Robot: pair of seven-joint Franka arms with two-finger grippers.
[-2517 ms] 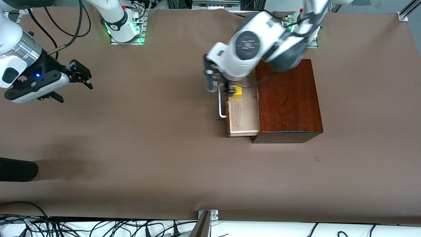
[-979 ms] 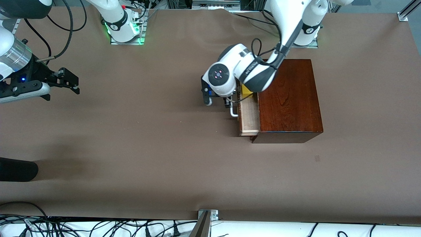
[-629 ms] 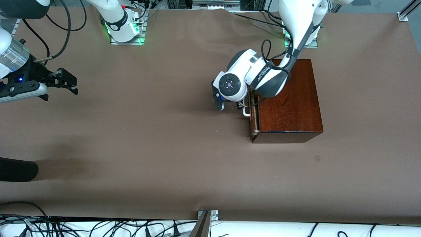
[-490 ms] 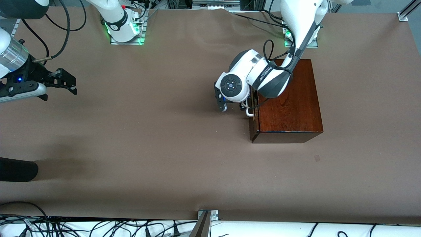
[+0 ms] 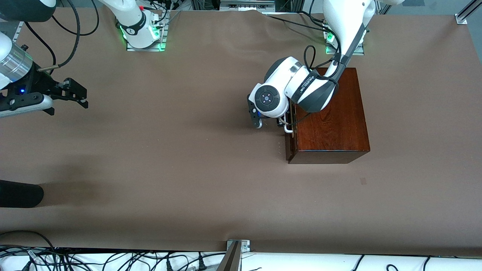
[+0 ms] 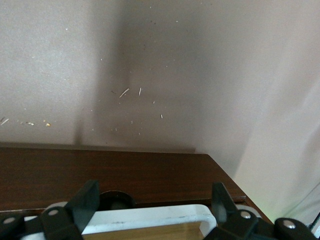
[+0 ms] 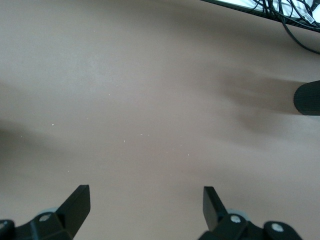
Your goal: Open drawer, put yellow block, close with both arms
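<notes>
**Drawer pushed in; left gripper at the handle, right arm waiting**

Right gripper (image 5: pixel 77 94): hangs over the bare brown table cover (image 5: pixel 169 158) near the right arm's end of the table, toward the edge where the arm bases stand. In the right wrist view its two fingers (image 7: pixel 77 202) stand wide apart with nothing between them. This arm waits.

Dark rounded object (image 5: pixel 19 194): lies at the table's edge on the right arm's end, closer to the front camera; what it is cannot be told.

Left gripper (image 5: pixel 278 121): sits directly at the drawer's front. In the left wrist view its fingers (image 6: pixel 87 200) are spread apart, one on each side of the white bar handle (image 6: pixel 150 217), not pinched on it. Whether they touch the handle cannot be told.

Drawer (image 5: pixel 289 141): its dark front lies flush with the mahogany box (image 5: pixel 331 116), no pale tray showing. The box stands toward the left arm's end of the table, close in front of that arm's base.

Yellow block: not visible in any view; its place cannot be confirmed.
</notes>
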